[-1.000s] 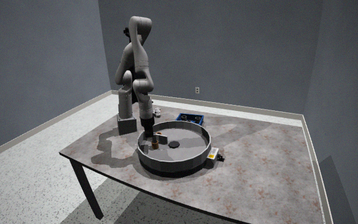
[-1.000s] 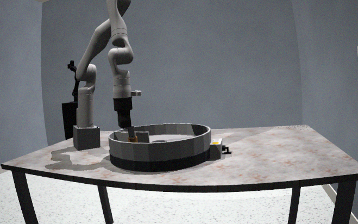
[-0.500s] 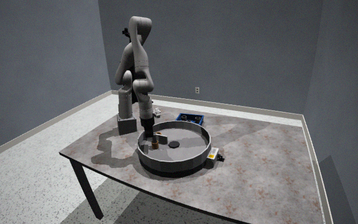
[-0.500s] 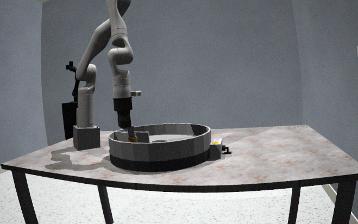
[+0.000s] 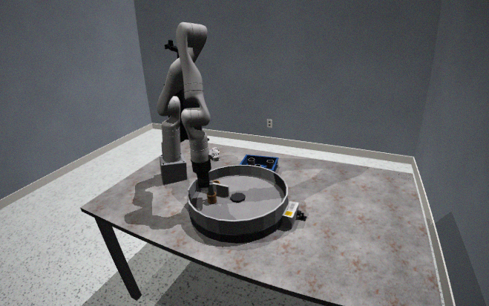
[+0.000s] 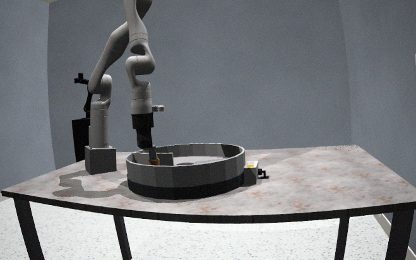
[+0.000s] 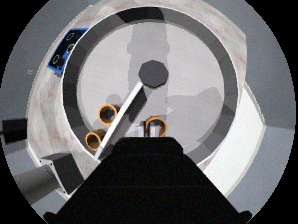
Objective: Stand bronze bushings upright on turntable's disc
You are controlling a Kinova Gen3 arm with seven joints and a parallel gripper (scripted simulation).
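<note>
My gripper [image 5: 211, 189] [image 6: 152, 154] [image 7: 146, 126] is shut on the wall of a bronze bushing [image 5: 211, 198] [image 6: 155, 161] [image 7: 165, 125], one finger inside its bore. The bushing is upright, low over or on the turntable's disc [image 5: 257, 206] [image 7: 195, 65]; a small gap cannot be ruled out. Across the divider, one bronze bushing [image 7: 99, 114] stands on the disc, and another bronze bushing [image 7: 86, 140] is nearer the wall. The hub [image 5: 237, 197] [image 7: 153, 74] is bare. The blue crate [image 5: 263, 157] [image 7: 77, 29] holds dark steel-looking bushings; no bronze shows in it.
A thin upright divider [image 5: 221, 189] [image 7: 120, 120] runs from near the hub to the rim, close beside my fingers. A raised wall [image 5: 238, 224] [image 6: 183, 174] surrounds the disc. A box with a yellow label [image 5: 290, 211] [image 6: 250, 172] sits outside the wall.
</note>
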